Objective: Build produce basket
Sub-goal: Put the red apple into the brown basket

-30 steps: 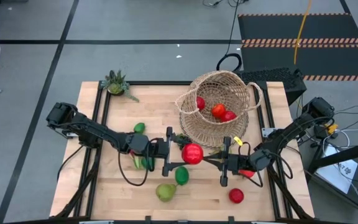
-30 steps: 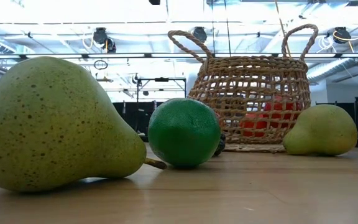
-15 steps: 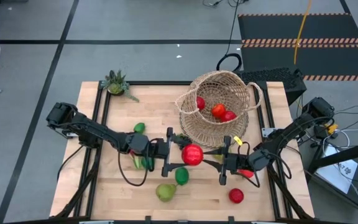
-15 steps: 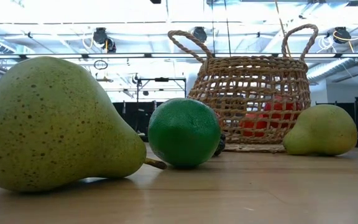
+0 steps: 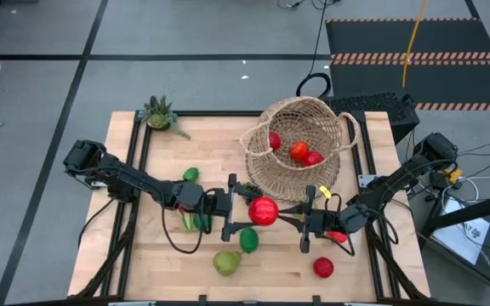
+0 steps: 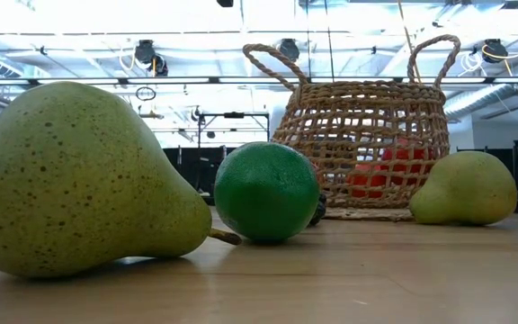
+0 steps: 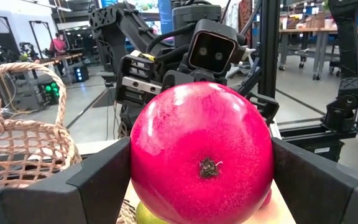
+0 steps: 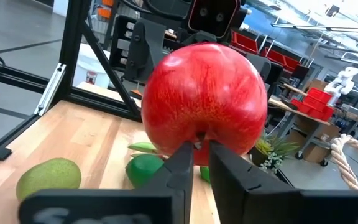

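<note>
Here, from above, we see a red apple (image 5: 263, 210) held up between both arms, just off the basket (image 5: 299, 146) at about 7 o'clock from its middle. The left gripper (image 5: 232, 211) clasps the apple from 9 o'clock; the right gripper (image 5: 304, 223) meets it from 3 o'clock. More fruit sits inside the basket, and a lime (image 5: 248, 240), two pears and another apple (image 5: 323, 268) lie on the table (image 5: 164, 161).

At table height we see only a big pear (image 6: 79, 180), the lime (image 6: 266, 192), a second pear (image 6: 466, 187) and the basket (image 6: 362, 144) behind them; no gripper shows.

In the left wrist view, the apple (image 7: 202, 162) fills the gap between its fingers (image 7: 101, 180), firmly gripped.

In the right wrist view, that arm's fingers (image 8: 188, 168) are pinched nearly together on the apple's (image 8: 205, 102) stem end. We judge the basket lies toward 1 o'clock from the apple, with the right arm nearer to it.
</note>
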`<state>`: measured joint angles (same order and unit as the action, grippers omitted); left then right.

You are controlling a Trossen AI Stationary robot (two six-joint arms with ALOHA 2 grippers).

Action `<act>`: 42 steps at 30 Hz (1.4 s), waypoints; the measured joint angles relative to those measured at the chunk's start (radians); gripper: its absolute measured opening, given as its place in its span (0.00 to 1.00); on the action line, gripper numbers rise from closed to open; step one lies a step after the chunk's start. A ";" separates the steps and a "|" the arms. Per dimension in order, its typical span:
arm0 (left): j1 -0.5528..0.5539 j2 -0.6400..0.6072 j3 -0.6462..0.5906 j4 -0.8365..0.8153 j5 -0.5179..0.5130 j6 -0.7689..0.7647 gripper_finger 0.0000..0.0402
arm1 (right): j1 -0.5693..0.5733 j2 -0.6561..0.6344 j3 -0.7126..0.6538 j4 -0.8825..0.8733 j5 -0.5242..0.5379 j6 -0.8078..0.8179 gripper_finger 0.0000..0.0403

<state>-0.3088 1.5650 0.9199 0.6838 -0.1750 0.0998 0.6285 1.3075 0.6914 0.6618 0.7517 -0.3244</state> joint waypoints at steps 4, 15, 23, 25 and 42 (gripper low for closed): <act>0.000 0.000 0.000 0.000 0.001 0.000 0.87 | 0.000 0.000 0.000 0.005 -0.030 -0.001 0.09; 0.000 0.000 0.000 0.000 0.002 -0.004 0.87 | -0.001 0.000 0.000 0.018 -0.046 0.005 0.10; -0.001 0.000 0.000 -0.008 0.002 -0.013 0.87 | -0.005 0.000 0.000 0.015 -0.046 0.019 0.02; -0.006 0.000 0.000 -0.008 -0.006 -0.014 0.88 | -0.006 0.000 0.000 0.015 -0.045 0.023 0.02; -0.029 -0.159 0.010 -0.172 -0.163 -0.060 0.96 | -0.007 -0.037 0.000 0.015 -0.047 0.025 0.00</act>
<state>-0.3379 1.4058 0.9298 0.5117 -0.3379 0.0401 0.6216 1.2704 0.6914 0.6769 0.7048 -0.2990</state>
